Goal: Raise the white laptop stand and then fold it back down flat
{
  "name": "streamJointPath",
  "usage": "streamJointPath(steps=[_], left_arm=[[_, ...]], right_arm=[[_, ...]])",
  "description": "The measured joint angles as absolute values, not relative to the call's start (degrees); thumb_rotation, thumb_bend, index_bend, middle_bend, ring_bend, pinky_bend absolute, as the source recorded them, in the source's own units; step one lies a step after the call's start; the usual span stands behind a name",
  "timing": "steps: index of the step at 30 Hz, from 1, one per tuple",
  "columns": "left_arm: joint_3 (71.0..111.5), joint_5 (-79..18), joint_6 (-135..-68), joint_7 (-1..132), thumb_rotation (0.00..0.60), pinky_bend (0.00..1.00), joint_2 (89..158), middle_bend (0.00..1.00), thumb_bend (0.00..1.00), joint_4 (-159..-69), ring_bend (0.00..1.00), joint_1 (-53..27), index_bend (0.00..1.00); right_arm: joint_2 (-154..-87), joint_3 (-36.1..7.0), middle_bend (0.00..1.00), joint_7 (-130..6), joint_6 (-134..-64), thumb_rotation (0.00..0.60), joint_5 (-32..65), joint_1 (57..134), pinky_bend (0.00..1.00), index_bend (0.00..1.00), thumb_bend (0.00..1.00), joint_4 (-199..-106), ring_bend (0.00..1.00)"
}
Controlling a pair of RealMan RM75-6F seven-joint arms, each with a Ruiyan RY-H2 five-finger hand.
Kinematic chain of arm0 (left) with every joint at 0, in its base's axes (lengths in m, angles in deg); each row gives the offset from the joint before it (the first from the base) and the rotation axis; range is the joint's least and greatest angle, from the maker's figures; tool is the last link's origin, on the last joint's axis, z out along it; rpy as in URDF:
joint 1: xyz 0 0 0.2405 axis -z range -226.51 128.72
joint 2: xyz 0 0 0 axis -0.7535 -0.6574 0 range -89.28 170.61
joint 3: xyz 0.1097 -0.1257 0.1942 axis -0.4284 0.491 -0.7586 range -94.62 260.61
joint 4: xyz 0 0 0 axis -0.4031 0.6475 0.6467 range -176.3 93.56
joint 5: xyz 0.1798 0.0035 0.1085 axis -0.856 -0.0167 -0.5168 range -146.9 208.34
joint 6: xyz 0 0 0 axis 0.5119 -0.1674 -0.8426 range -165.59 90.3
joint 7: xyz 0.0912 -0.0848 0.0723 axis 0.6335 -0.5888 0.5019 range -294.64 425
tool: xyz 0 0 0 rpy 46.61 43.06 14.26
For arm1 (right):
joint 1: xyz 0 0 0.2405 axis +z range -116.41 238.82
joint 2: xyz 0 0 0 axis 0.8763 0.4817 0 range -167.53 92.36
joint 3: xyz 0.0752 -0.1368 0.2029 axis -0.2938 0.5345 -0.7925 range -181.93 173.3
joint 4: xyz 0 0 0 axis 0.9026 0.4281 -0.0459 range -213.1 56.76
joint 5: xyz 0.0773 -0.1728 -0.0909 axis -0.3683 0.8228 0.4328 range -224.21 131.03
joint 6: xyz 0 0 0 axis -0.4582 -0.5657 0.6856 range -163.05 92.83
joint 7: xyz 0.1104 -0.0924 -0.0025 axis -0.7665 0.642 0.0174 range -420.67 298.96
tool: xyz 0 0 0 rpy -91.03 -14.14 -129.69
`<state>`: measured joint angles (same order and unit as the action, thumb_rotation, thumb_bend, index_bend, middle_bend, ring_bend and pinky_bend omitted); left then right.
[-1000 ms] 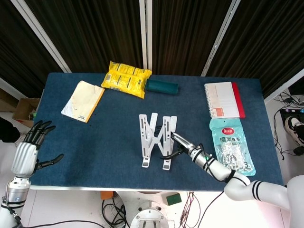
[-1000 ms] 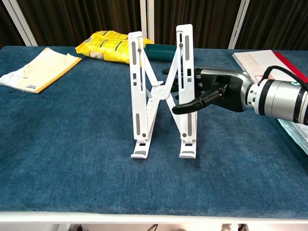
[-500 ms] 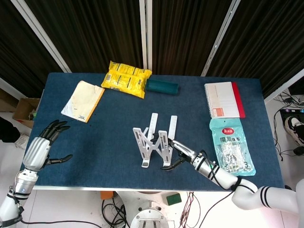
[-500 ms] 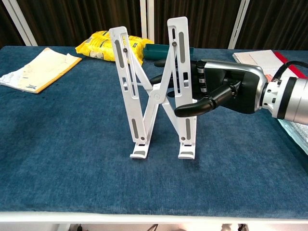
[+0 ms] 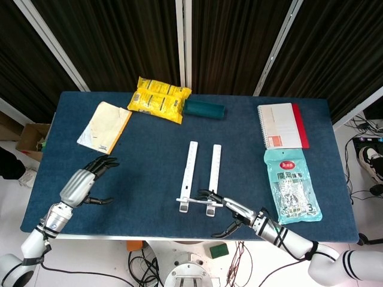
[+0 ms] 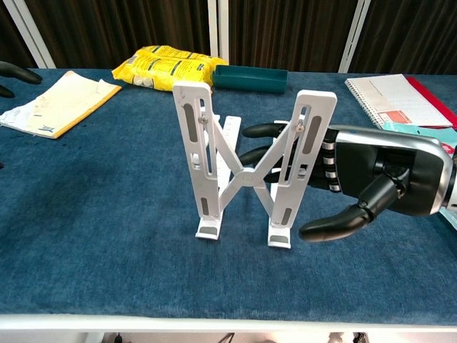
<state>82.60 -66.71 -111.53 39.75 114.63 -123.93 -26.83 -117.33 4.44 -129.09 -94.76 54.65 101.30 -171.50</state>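
Fingers of right hand touch slotted white stand.

Right hand fingers spread — thumb apart, left hand open

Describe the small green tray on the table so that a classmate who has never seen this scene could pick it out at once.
Start at the blue table and look along its far edge, near the middle. There a yellow snack packet lies, and the green tray sits right beside it, on the side toward the spiral notebook. It is the only dark green, long, shallow open box; its neighbours are flat packets and paper.
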Motion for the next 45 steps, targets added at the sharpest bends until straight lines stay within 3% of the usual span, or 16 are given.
streamJointPath(steps=[12, 19, 39, 45], left_arm=[[82.0, -66.1, -111.9, 40.6, 0.600, 0.16, 115.3, 0.11, 0.12, -123.3, 0.05, -26.1, 0.17], [82.0, -65.9, -112.0, 40.1, 0.600, 0.16, 116.0, 0.11, 0.12, -123.2, 0.05, -25.5, 0.17], [83.2, -71.1, -107.7, 28.0, 0.600, 0.22, 124.8, 0.11, 0.12, -119.2, 0.05, -14.5, 0.17], [83.3, -71.2, -107.5, 20.2, 0.600, 0.23, 127.3, 0.09, 0.13, -118.2, 0.05, -12.0, 0.15]], right_arm=[[-121.8, 6.1, 0.15, -135.8, -96.3, 0.600, 52.3, 99.1, 0.00, 0.01, 0.10, -168.2, 0.00], [-121.1, 5.8, 0.15, -135.2, -100.0, 0.600, 53.3, 98.6, 0.00, 0.01, 0.12, -167.6, 0.00], [-96.6, 5.2, 0.15, -128.5, -115.2, 0.600, 57.0, 94.8, 0.00, 0.01, 0.13, -179.0, 0.00], [-92.7, 4.2, 0.15, -127.7, -118.0, 0.600, 57.2, 92.9, 0.00, 0.01, 0.13, -181.2, 0.00]])
